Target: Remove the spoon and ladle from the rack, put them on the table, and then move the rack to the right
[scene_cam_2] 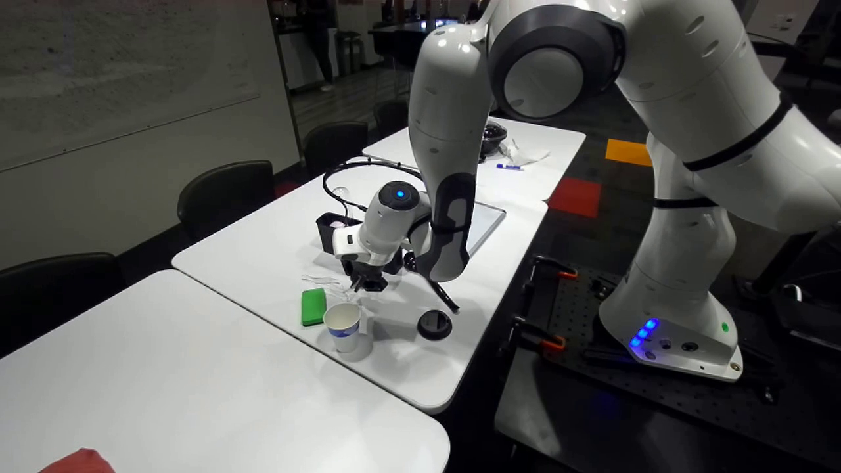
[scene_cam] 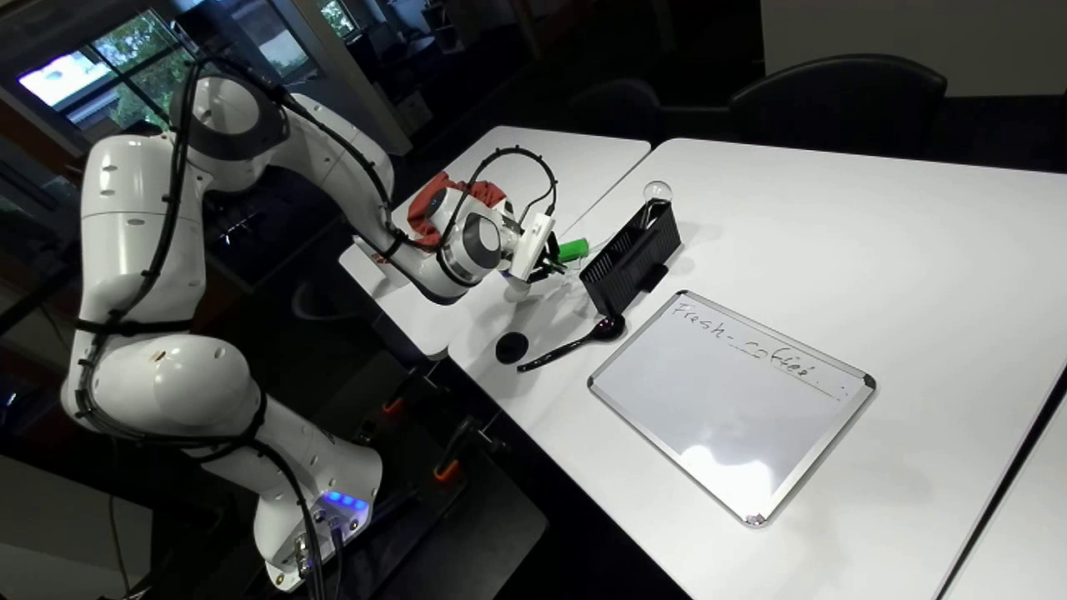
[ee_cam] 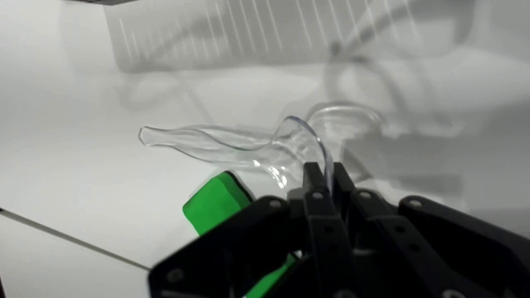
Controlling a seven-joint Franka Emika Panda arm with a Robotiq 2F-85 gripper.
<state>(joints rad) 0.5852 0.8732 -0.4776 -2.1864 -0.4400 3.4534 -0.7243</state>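
Note:
My gripper (ee_cam: 327, 174) is shut on the bowl rim of the see-through spoon (ee_cam: 256, 155), whose handle points left in the wrist view. Whether the spoon touches the table cannot be told. In an exterior view the black ladle (scene_cam: 607, 328) lies flat on the white table (scene_cam: 875, 225), beside the near end of the black rack (scene_cam: 629, 267). A clear rounded end (scene_cam: 658, 191) sticks up from the rack's far end. In both exterior views the gripper (scene_cam_2: 369, 284) hangs low over the table, close to the rack's side.
A green block (scene_cam_2: 313, 307) and a paper cup (scene_cam_2: 343, 326) stand close to the gripper. A round black lid (scene_cam: 512, 347) lies near the ladle handle. The framed whiteboard (scene_cam: 733, 417) is on the table past the ladle. Red cloth (scene_cam: 425, 208) shows behind the wrist.

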